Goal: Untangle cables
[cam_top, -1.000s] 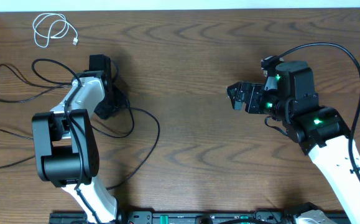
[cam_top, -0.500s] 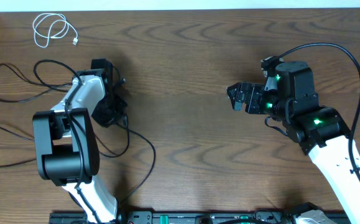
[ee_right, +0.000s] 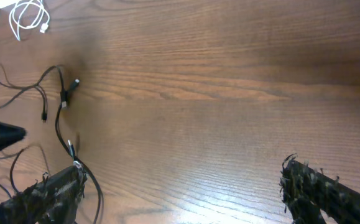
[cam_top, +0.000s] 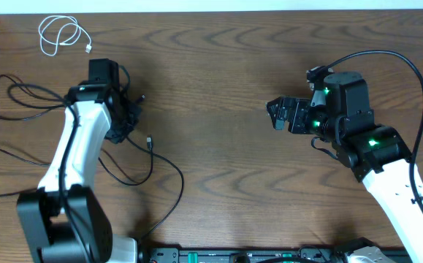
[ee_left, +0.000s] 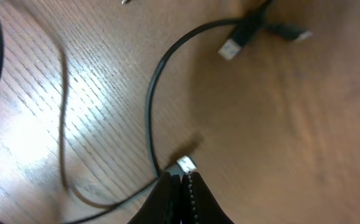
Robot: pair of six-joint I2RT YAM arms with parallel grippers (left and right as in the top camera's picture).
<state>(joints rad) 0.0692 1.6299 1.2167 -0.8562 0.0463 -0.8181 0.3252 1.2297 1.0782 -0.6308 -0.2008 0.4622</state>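
Your left claw (ee_left: 181, 182) is shut and empty above the black cables. Open it and lower it back to a cable. Your right claw (cam_top: 275, 115) hangs spread.

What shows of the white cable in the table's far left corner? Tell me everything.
The white cable is thin, with a smooth, plastic-looking sheath, gathered into a few loose overlapping loops. One end trails out to a small white plug. It lies flat and slack on the brown wood-grain table, near its far left corner, apart from every black cable. Only the table touches it.
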